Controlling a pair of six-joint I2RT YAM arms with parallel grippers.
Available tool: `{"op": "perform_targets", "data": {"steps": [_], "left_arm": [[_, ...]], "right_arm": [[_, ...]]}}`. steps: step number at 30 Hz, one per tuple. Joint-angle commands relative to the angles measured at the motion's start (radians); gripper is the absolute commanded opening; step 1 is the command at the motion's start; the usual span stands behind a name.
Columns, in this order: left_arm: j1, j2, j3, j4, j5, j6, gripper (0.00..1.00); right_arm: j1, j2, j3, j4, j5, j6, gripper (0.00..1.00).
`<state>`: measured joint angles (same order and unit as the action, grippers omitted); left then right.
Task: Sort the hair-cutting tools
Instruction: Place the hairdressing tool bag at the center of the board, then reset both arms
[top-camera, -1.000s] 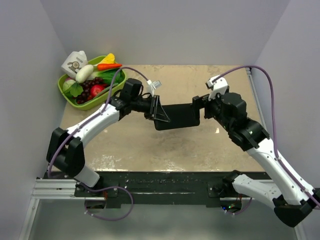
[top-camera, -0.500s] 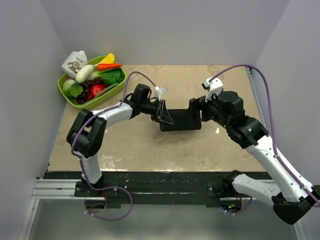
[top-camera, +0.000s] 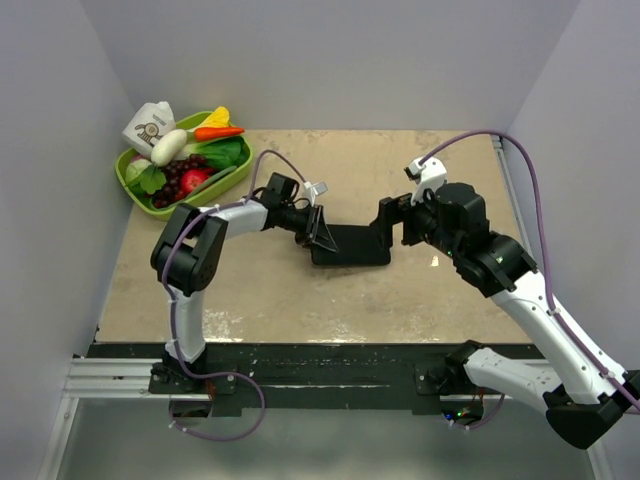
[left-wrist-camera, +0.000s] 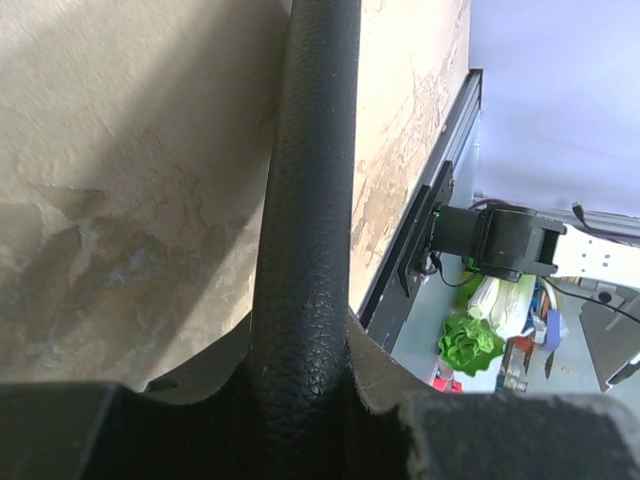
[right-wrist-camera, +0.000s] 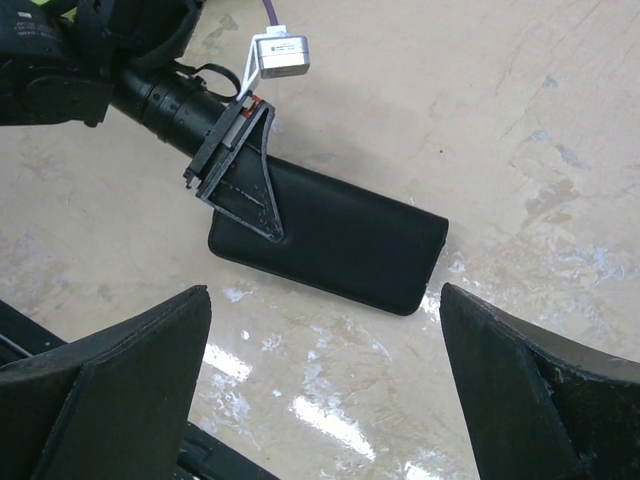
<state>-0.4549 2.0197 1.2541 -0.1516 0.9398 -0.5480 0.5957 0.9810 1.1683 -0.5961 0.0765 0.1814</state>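
Hair-cutting tools: no scissors or comb can be made out in any view, so where they lie cannot be told. Black case (top-camera: 352, 245) is held low over the worktop (top-camera: 420, 295) near its middle, long axis running left to right, closed as far as the views show. Left jaws pinch the case's left end; one finger (right-wrist-camera: 243, 190) lies across the top face there, and the left wrist view shows the case's grained edge (left-wrist-camera: 305, 250) running straight out from between the jaws. Left arm (top-camera: 215, 225) reaches in from the left, folded sharply at the elbow. Right jaws spread wide, holding nothing; both fingers (right-wrist-camera: 110, 385) frame the right wrist view, with the case (right-wrist-camera: 345, 240) between and beyond them, apart from both. From above, the right arm's (top-camera: 500, 265) jaws sit just over the case's right end; contact is not evident. At the far left corner of the worktop stands a green tray (top-camera: 135, 182) of toy fruit and vegetables, with a small white carton (top-camera: 150, 122) at its far end.
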Motion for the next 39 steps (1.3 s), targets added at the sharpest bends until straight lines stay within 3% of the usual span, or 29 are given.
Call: {"op": "perform_targets", "data": {"steps": [1, 4, 6, 10, 12, 13, 17, 21, 25, 33, 39], "left_arm": [[0.005, 0.042, 0.080, -0.179, -0.133, 0.120, 0.27], [0.009, 0.039, 0.155, -0.336, -0.220, 0.172, 0.50], [0.010, 0.030, 0.198, -0.422, -0.268, 0.192, 0.56], [0.012, 0.004, 0.257, -0.546, -0.346, 0.210, 0.79], [0.013, -0.022, 0.296, -0.620, -0.422, 0.218, 0.85], [0.013, -0.032, 0.313, -0.649, -0.453, 0.224, 0.99], [0.028, -0.090, 0.404, -0.784, -0.587, 0.258, 0.99], [0.083, -0.171, 0.465, -0.809, -0.757, 0.263, 0.99], [0.148, -0.303, 0.368, -0.642, -0.858, 0.276, 0.99], [0.295, -0.530, -0.009, -0.191, -1.074, 0.278, 0.99], [0.455, -0.625, -0.344, 0.177, -1.138, 0.295, 0.99]], "right_arm": [[0.001, -0.004, -0.007, -0.001, -0.014, 0.021, 0.99], [0.001, 0.008, -0.016, 0.005, -0.023, 0.023, 0.99], [0.001, 0.015, -0.025, 0.016, -0.024, 0.023, 0.99], [0.003, 0.039, -0.025, 0.021, -0.009, 0.020, 0.99], [0.001, 0.056, -0.015, 0.018, 0.020, 0.006, 0.99], [0.003, 0.064, -0.010, 0.018, 0.029, 0.000, 0.99], [0.001, 0.128, 0.028, 0.010, 0.111, -0.013, 0.99], [-0.022, 0.249, 0.105, -0.025, 0.183, 0.030, 0.99], [-0.123, 0.363, 0.168, -0.028, 0.117, 0.076, 0.99], [-0.157, 0.525, 0.280, -0.064, 0.259, 0.185, 0.99], [-0.158, 0.515, 0.261, -0.025, 0.345, 0.187, 0.99]]}}
